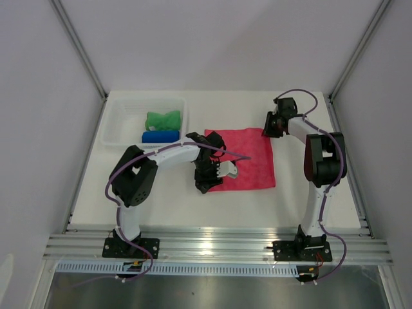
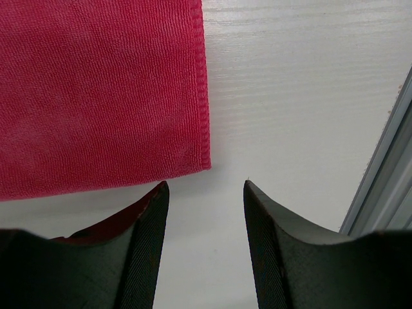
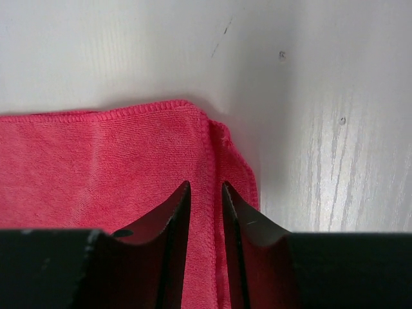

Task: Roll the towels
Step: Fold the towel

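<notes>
Right gripper (image 3: 206, 188): the two dark fingers are nearly together, closing on the stitched hem of the pink cloth towel (image 3: 96, 161) at its far-right corner. The hem runs up through the narrow slot between the tips. The corner is slightly puckered just past them. Beyond the towel edge is bare white table (image 3: 309, 77).

Left gripper (image 2: 203, 185): fingers well apart, holding nothing, with only tabletop between the tips. One fingertip (image 2: 154, 199) sits right at the pink cloth towel's hemmed edge, close to a corner. Cannot tell whether it touches the cloth. The other finger is over bare table. A grey metal rail (image 2: 386, 167) shows at the side of that view.

Overhead, the pink cloth towel lies spread flat and roughly square in the middle of the table, between the two arms, not rolled. The left gripper is at its near-left part and the right gripper at the far-right corner, so they sit at roughly opposite corners.

A white rectangular plastic basket (image 1: 122, 116) stands on the far-left part of the table, near the pink cloth towel but apart from it. Inside it, a green cloth towel (image 1: 162, 120) sits bunched up toward the right side. A royal blue cloth towel (image 1: 159, 136), which looks rolled into a short log, lies along the near wall just beside the green one.
</notes>
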Robot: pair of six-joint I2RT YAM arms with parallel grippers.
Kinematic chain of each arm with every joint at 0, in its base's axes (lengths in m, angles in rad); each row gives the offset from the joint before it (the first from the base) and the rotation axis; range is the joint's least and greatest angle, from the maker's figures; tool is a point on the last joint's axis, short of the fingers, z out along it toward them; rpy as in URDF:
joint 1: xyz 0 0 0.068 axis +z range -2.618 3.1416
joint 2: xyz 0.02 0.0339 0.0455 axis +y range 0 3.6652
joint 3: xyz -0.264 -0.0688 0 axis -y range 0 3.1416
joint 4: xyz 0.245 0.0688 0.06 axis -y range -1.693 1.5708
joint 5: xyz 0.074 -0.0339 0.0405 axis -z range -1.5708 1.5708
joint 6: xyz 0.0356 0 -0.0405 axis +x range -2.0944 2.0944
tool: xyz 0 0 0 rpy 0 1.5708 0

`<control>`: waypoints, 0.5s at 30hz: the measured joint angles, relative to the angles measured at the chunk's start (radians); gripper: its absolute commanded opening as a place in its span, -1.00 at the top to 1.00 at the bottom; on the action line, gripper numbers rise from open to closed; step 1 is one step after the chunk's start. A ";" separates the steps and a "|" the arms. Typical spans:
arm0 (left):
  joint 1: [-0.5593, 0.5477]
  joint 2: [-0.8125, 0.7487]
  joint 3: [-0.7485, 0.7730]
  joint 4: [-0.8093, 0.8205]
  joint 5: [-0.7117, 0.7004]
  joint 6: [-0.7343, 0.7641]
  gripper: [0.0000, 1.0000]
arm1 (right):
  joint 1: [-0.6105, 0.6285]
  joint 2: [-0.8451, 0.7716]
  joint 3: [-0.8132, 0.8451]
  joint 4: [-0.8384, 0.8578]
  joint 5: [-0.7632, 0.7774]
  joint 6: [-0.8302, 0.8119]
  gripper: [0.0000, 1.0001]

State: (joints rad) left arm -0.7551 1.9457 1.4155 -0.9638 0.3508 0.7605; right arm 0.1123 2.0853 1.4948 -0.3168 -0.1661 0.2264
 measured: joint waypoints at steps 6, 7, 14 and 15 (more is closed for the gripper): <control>0.000 0.000 0.000 0.005 -0.006 -0.003 -0.07 | 0.000 0.001 0.000 -0.009 0.003 -0.005 0.48; 0.000 0.000 0.000 0.005 -0.007 -0.003 -0.07 | 0.000 0.002 0.000 -0.009 0.003 -0.005 0.49; 0.000 0.000 0.000 0.005 -0.012 -0.002 -0.07 | 0.000 0.026 0.000 -0.012 0.000 -0.011 0.64; 0.000 0.000 0.000 0.005 -0.013 -0.002 -0.07 | 0.001 0.029 0.000 -0.011 -0.002 -0.011 0.67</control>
State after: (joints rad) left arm -0.7551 1.9457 1.4155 -0.9585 0.3378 0.7586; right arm 0.1135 2.1143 1.4944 -0.3279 -0.1677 0.2153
